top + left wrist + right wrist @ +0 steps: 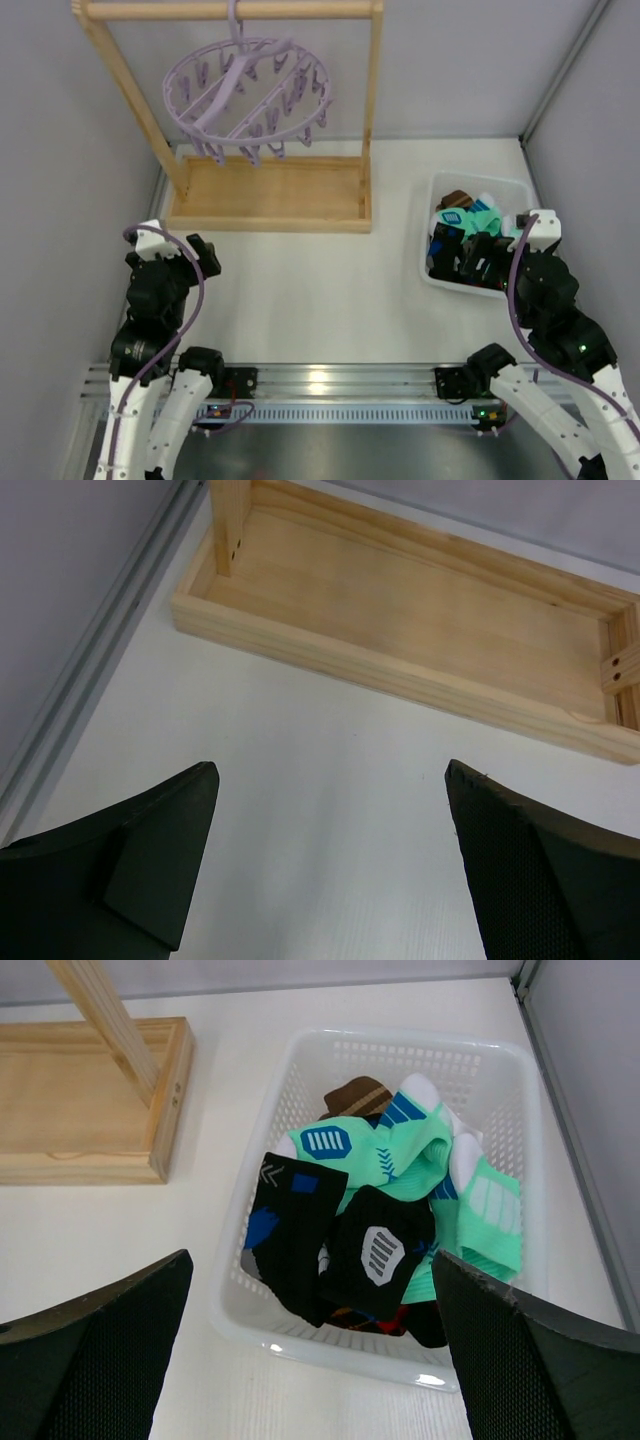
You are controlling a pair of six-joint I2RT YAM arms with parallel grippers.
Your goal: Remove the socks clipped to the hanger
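Fingers [100, 1360] on both arms are spread wide, and we see nothing held. Just past the right gripper [312, 1260], toward 12 o'clock, the socks [380, 1190] lie heaped in a white basket [400, 1050], the black one's long axis running 12 to 6. The left gripper [330, 775] faces the wooden rack [420, 630] at 12. From the overhead camera the hanger [247, 95] hangs at 11 o'clock — its oval stretched 9 to 3 — well apart from both.

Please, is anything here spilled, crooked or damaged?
Nothing stands out. The hanger hangs from the wooden rack with no sock on its pegs, and the socks lie heaped inside the white basket, none hanging over its rim.
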